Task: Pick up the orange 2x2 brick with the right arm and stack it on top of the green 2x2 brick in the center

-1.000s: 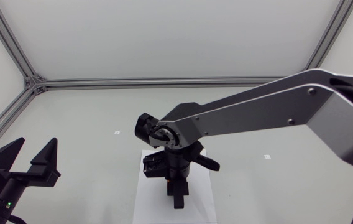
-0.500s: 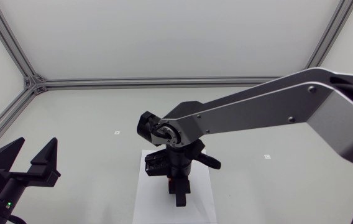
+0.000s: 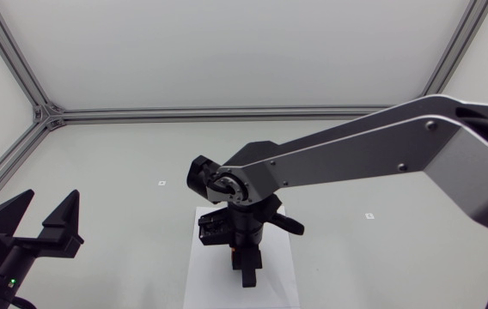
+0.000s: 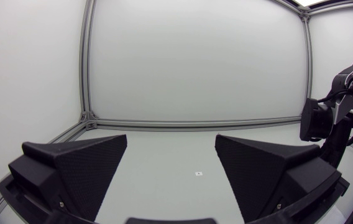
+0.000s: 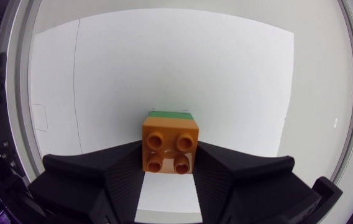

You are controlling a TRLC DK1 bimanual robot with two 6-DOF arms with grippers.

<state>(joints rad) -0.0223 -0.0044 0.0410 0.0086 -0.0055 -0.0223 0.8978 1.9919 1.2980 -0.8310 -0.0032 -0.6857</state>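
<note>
Right gripper (image 5: 170,157): jaws narrowed onto the orange 2x2 brick (image 5: 170,151), one finger pressed to each of two opposite sides; brick held between the fingertips, studs facing the wrist camera, all four studs visible.

Green 2x2 brick (image 5: 171,114): visible only as a thin strip just past the orange brick's far edge, ahead of the jaws and under the held brick; whether the two bricks touch cannot be told.

White sheet (image 5: 164,68): lies flat beneath and ahead of the right jaws; both bricks are over it.

Right arm (image 3: 356,146): enters from the right side and extends past the middle of the table (image 3: 124,163); wrist points down over the sheet, and with the gripper largely hides the bricks from the head view.

Left gripper (image 4: 171,142): jaws spread wide, nothing between them; only bare table surface ahead of the fingers; the right arm's wrist stands well apart, off to one side of these jaws.
</note>
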